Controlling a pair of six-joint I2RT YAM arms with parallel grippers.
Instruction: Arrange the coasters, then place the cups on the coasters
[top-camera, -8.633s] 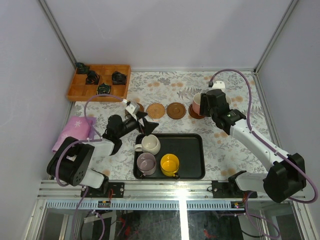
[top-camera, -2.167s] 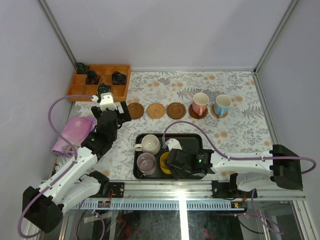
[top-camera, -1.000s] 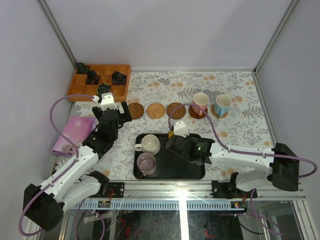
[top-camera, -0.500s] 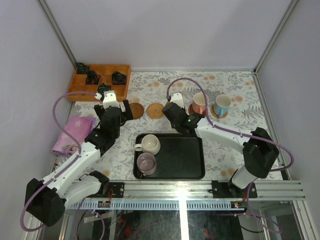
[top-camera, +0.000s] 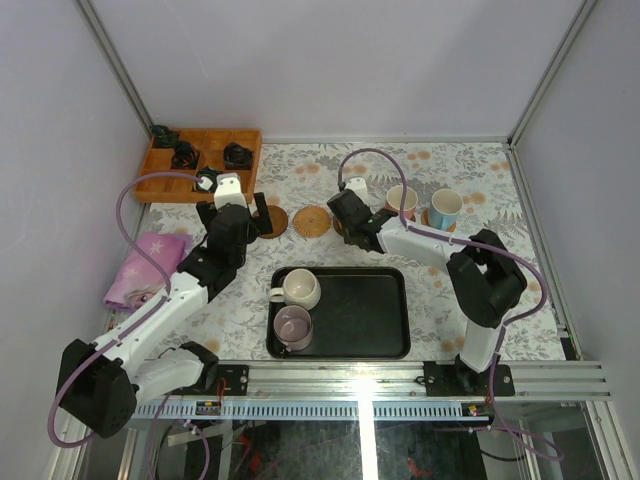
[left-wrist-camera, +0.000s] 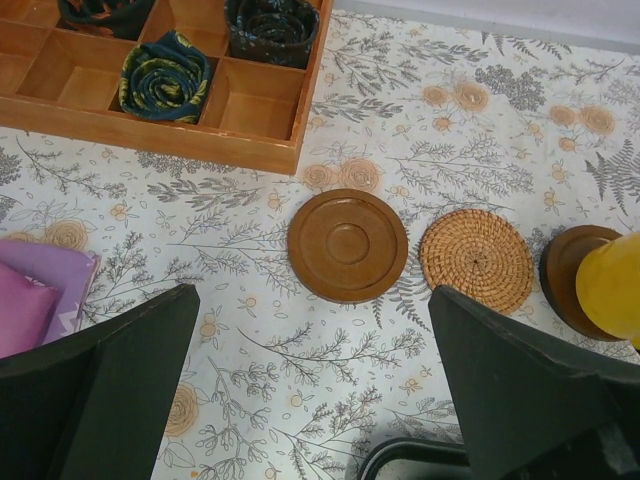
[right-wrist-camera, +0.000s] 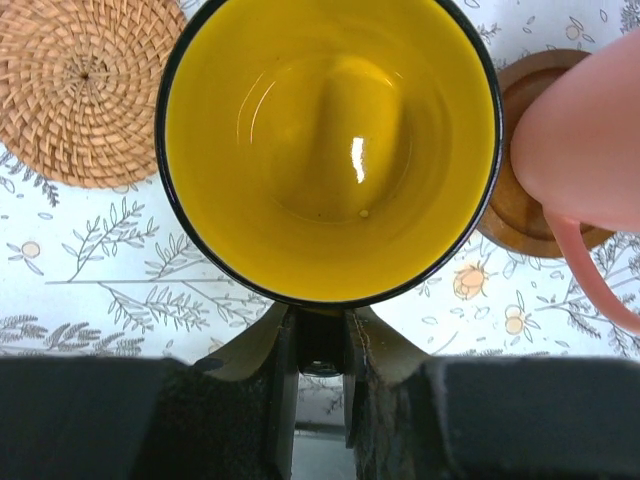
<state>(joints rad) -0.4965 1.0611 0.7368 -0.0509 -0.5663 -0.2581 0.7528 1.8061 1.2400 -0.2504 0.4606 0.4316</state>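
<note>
The right gripper (right-wrist-camera: 320, 345) is clenched on the yellow cup (right-wrist-camera: 330, 150), apparently at its handle. It holds the cup upright over the dark coaster (left-wrist-camera: 560, 275) at the right edge of the left wrist view, probably for lowering. The left gripper (left-wrist-camera: 312, 300) hangs released.

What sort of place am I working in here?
Probably a robot lab test cell rather than a home: plain panel walls set in metal framing, an aluminium base rail, and a floral cloth as staging.

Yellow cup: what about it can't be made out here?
Right wrist: the cup hides its coaster; the right gripper covers the handle.
Left wrist: right edge cuts the cup off; whether it touches the coaster is unclear.
Top: right arm covers the cup.
</note>
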